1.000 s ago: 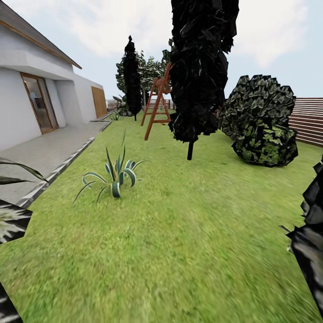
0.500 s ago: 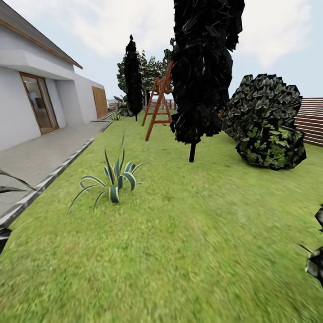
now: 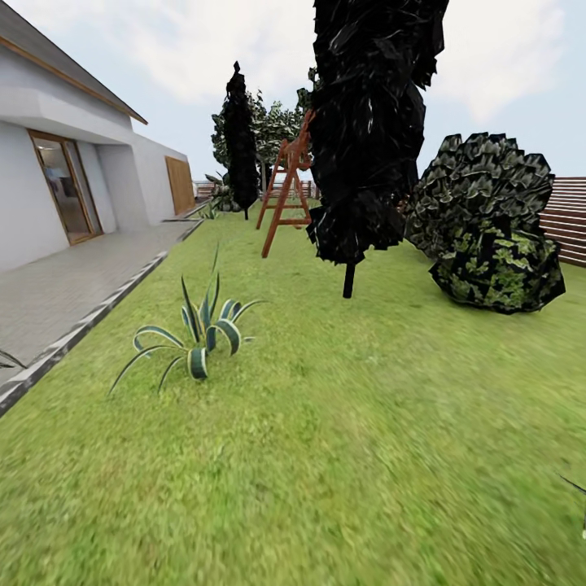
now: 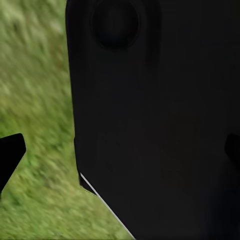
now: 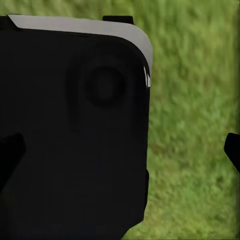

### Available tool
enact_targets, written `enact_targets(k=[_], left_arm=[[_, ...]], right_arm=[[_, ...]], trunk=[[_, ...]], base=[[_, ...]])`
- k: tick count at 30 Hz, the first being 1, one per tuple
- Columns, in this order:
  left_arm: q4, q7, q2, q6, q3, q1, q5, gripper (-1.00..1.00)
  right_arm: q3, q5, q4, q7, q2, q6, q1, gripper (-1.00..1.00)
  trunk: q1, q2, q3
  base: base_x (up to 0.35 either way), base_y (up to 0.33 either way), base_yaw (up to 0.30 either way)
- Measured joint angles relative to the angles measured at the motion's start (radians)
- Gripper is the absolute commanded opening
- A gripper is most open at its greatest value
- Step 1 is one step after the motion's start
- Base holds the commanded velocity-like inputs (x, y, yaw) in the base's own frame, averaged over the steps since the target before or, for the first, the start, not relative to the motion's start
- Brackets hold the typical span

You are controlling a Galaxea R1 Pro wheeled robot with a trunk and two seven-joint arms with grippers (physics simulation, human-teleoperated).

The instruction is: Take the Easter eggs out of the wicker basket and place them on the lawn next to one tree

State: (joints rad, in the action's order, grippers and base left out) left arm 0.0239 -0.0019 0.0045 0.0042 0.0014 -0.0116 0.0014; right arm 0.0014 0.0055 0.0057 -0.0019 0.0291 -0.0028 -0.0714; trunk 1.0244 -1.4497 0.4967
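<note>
Whole head view has slid since a second ago, so camera moved forward, not the things: the dark leafy shapes that sat at the near left and right edges earlier are gone from view, striped agave plant [image 3: 191, 342] now sits lower and more left, black columnar tree [image 3: 370, 130] and round bush [image 3: 488, 224] loom a bit bigger. Now: lawn [image 3: 342, 423] spreads ahead, short mottled green grass, blurred close to the camera. Agave stands on the lawn near its left edge, just beside the grey kerb [image 3: 77, 334] and paved path [image 3: 57, 285] along the white house [image 3: 73, 171]. Black columnar tree stands mid-lawn on a thin dark stem; round dark-green bush to its right, near the brown slatted fence [image 3: 561, 216] at the lawn's right edge. Wooden A-frame swing stand [image 3: 285, 191] behind the black tree, second narrow dark tree [image 3: 238, 142] further back, leafy green crowns [image 3: 268, 130] beyond it at the far end of the garden. Eggs and wicker basket not seen here. Left wrist view: dark robot body panel [image 4: 160, 120] close up, grass [image 4: 35, 100] beside it, left hand [image 4: 120, 152] with black fingertips [image 4: 10, 152] at both frame edges, spread wide apart, grasping nothing. Right wrist view: same sort of dark panel [image 5: 75, 140] with a pale top rim, grass [image 5: 195, 130] beyond, right hand [image 5: 122, 152] released too, fingertips [image 5: 232, 147] far apart and empty.
</note>
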Motion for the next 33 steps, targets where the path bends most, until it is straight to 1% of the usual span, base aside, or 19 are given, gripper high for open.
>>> enact_targets(k=[4,16,33], left_arm=[[0.000,0.000,0.000,0.000,0.000,0.000,0.000,1.00],[0.000,0.000,0.000,0.000,0.000,0.000,0.000,1.00],[0.000,0.000,0.000,0.000,0.000,0.000,0.000,1.00]], right_arm=[[0.000,0.000,0.000,-0.001,0.000,0.000,0.000,1.00],[-0.001,0.000,0.000,-0.004,-0.002,0.000,0.000,1.00],[0.000,0.000,0.000,-0.003,0.000,0.000,0.000,1.00]], trunk=[[0.000,0.000,0.000],[0.000,0.000,0.000],[0.000,0.000,0.000]], base=[[0.336,-0.086,0.060],[0.336,-0.086,0.219],[0.336,-0.086,0.008]])
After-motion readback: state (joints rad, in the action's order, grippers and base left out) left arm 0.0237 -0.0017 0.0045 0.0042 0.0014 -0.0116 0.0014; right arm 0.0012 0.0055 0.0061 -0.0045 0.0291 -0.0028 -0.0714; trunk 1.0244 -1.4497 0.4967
